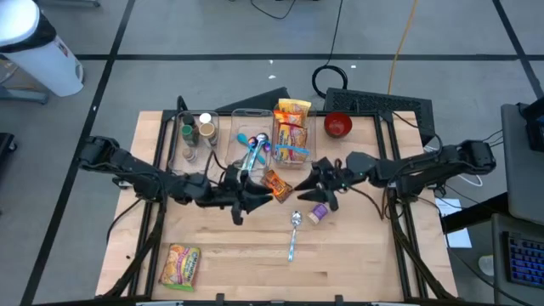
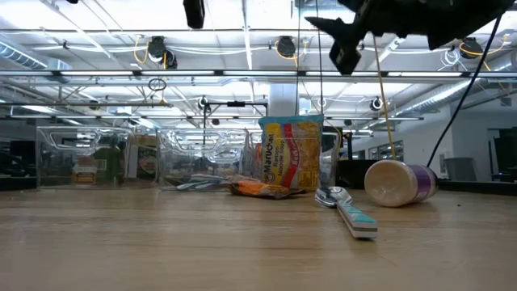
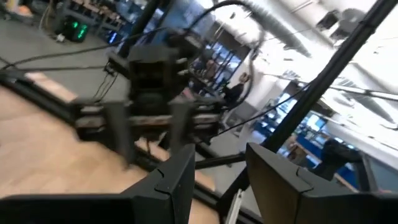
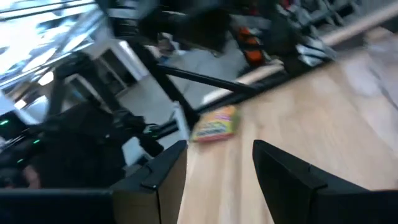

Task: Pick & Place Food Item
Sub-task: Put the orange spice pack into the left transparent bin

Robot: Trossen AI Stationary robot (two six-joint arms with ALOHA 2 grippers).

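High view | orange snack packet lies flat, long axis diagonal | both jaws parted, empty

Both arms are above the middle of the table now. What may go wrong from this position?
1. The left hand and right hand hang near each other, both empty and open; they might collide when reaching for the orange snack packet between them.
2. The purple-labelled jar lies on its side beside the spoon; a low sweep could roll it away.
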